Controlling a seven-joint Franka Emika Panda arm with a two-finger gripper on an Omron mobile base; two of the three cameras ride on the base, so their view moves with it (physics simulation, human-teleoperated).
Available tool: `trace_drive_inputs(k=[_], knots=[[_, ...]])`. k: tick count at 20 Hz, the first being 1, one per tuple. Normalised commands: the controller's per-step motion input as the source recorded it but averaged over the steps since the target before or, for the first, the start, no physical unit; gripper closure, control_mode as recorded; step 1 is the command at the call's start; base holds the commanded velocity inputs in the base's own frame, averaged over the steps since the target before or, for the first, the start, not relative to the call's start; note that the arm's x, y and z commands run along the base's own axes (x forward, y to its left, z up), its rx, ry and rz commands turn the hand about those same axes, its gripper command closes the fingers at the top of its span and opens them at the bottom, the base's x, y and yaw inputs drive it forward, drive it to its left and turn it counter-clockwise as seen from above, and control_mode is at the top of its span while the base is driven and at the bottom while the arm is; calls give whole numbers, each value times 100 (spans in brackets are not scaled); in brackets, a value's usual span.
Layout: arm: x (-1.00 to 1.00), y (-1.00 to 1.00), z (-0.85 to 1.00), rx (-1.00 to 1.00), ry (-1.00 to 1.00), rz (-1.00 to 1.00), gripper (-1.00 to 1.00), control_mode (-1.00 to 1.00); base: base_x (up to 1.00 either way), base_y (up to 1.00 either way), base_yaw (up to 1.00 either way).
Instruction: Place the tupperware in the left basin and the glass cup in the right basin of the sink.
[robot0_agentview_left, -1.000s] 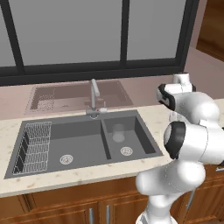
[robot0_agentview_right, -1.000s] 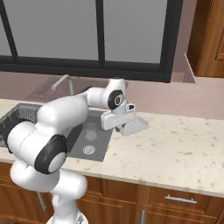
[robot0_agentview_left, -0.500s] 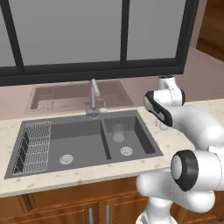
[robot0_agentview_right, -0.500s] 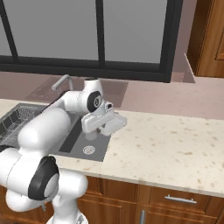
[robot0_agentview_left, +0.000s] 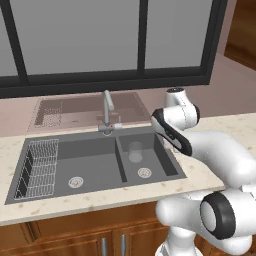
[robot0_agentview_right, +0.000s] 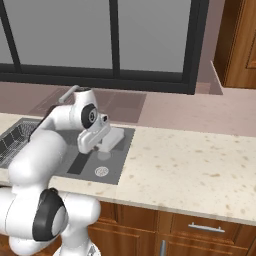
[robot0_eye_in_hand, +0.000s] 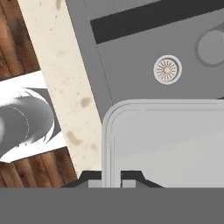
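Over the right basin (robot0_agentview_left: 150, 160) of the sink (robot0_agentview_left: 65, 167) the gripper (robot0_eye_in_hand: 111, 177) hangs with its jaws nearly closed, clamped on the edge of the tupperware (robot0_eye_in_hand: 166, 144). Seen from the hand, the whitish box juts out from between the two dark fingertips, its rounded corner below and left of the basin's round steel drain (robot0_eye_in_hand: 167, 69). From the right base view the tupperware (robot0_agentview_right: 111, 139) is held out flat above the sink's right end. Down in the right basin stands the glass cup (robot0_agentview_left: 135, 151), well below the jaws. No writing or labels are readable anywhere.
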Motion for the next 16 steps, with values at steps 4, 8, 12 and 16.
trace_drive_inputs(k=[4, 8, 12, 16], knots=[[-2, 58, 13, 3, 7, 22, 100, -100, 0, 0, 0], [0, 54, 14, 5, 9, 22, 100, -100, 0, 0, 0], [0, 50, 22, 8, 10, 22, 100, -100, 0, 0, 0], [0, 51, 11, 7, 11, 24, 100, -100, 0, 0, 0]])
